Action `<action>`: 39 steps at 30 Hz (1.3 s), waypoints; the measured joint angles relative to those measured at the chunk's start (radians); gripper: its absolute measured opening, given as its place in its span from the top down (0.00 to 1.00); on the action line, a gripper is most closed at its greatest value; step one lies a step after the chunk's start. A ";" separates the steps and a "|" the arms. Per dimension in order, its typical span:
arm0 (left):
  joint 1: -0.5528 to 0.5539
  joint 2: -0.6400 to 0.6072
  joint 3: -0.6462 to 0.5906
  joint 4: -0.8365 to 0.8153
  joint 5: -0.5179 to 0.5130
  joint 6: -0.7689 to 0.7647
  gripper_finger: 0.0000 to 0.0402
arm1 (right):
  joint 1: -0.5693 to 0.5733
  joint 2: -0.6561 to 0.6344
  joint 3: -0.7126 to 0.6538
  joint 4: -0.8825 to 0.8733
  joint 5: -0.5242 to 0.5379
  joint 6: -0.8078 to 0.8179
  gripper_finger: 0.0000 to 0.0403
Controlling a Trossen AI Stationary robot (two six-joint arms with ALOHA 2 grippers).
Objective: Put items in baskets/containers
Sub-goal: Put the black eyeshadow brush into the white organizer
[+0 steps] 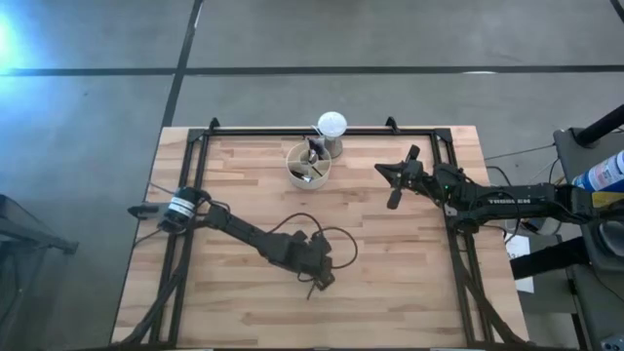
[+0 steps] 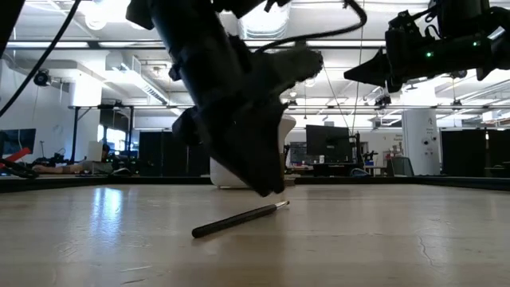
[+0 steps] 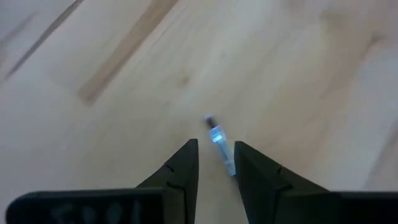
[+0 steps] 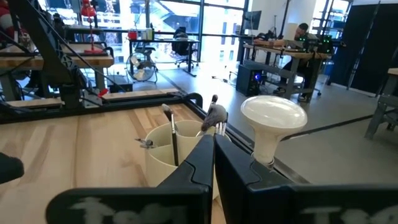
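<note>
We see one makeup brush (image 2: 239, 220) lying flat on the worktop (image 1: 390, 263), directly under the left hand (image 3: 216, 160), whose fingers are slightly spread and straddle it. We judge it light, stiff and thin, prone to roll; the mid-handle seems the best hold. The cream organiser (image 1: 307, 166), beside the white flared bulb, already holds several brushes upright. The right hand (image 4: 213, 152), pressed together, hovers near the organiser.

No words or numbers can be read in full anywhere; pale lettering on the right arm (image 1: 507, 200) can only partly be made out.
</note>
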 joint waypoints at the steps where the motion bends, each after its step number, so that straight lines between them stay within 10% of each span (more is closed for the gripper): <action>1: -0.001 0.000 0.000 0.023 0.000 -0.003 0.76 | 0.000 0.000 0.000 0.000 0.000 0.000 0.98; 26: 0.010 0.054 -0.007 0.038 -0.045 0.035 0.76 | 0.000 0.000 0.000 -0.003 0.000 0.000 0.98; 39: 0.025 0.052 -0.112 0.120 -0.064 0.087 0.99 | 0.000 0.000 0.000 -0.005 0.000 -0.002 0.98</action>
